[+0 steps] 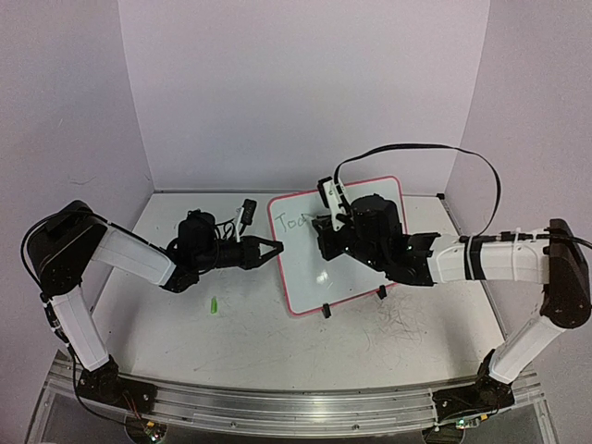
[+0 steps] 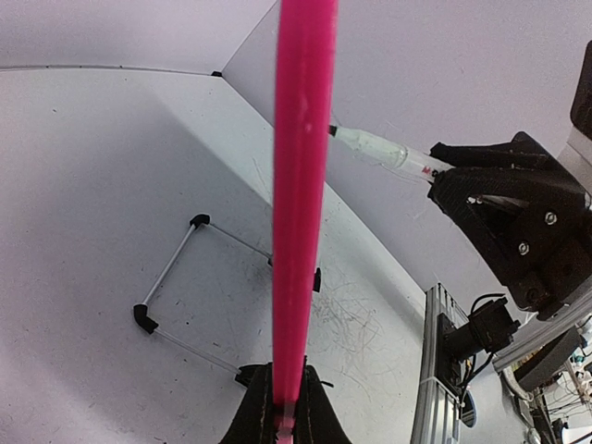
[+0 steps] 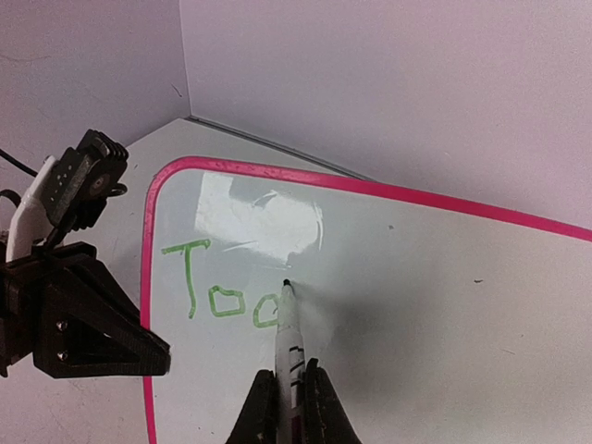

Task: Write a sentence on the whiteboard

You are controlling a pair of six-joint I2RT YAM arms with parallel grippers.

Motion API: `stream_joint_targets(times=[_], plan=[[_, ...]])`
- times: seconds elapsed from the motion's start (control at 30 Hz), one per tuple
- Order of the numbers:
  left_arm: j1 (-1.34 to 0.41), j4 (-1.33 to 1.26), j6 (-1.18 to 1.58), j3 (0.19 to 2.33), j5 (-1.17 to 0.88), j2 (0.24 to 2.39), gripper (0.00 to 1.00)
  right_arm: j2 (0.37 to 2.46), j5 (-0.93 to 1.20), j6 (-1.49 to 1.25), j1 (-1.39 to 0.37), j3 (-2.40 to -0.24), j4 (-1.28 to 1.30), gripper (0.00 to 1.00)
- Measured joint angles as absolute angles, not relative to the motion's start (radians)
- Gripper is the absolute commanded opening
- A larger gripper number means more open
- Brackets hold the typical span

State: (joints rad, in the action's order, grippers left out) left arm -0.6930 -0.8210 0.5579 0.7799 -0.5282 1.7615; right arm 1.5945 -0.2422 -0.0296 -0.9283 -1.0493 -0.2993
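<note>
whiteboard [image 1: 310, 264] mid-table, tilted on two black clip feet [image 1: 326, 311]. left gripper [image 1: 275, 247] clamped on its pink rim. right gripper [image 3: 289, 388] closed round one marker [image 3: 289, 324], tip on board beside green letters [image 3: 222, 294] "too". right arm hides board's far corner. one green cap [image 1: 214, 304] near left arm.

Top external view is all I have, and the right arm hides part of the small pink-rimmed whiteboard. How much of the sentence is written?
Observer: The right wrist view shows green handwritten letters on the small white rectangular whiteboard: "T", "o", then a round third letter.
Operator: Is the pen on the board?
Observer: Yes. The white-barrelled marker has its tip on the board at that third letter.
Operator: And the left arm?
Observer: Its wrist view shows the left jaws clamped on the board's pink rim.
</note>
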Motion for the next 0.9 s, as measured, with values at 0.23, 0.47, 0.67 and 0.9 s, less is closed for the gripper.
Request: stream_joint_targets(times=[0.23,0.47,0.67,0.9], plan=[[-0.693,-0.819,0.558,0.78,-0.524,1.761,0.0,1.609,-0.257,-0.025,-0.928,-1.077,-0.302,0.0],[-0.693,-0.819,0.558,0.78,-0.522,1.761,0.0,1.618,-0.266,-0.023,-0.928,-1.087,-0.308,0.0],[-0.693,-0.818,0.558,0.78,-0.521,1.76,0.0,1.616,-0.262,-0.031,-0.928,-1.08,-0.31,0.0],[-0.693,-0.812,0.557,0.78,-0.521,1.759,0.0,1.599,-0.25,-0.053,-0.928,-1.031,-0.322,0.0]])
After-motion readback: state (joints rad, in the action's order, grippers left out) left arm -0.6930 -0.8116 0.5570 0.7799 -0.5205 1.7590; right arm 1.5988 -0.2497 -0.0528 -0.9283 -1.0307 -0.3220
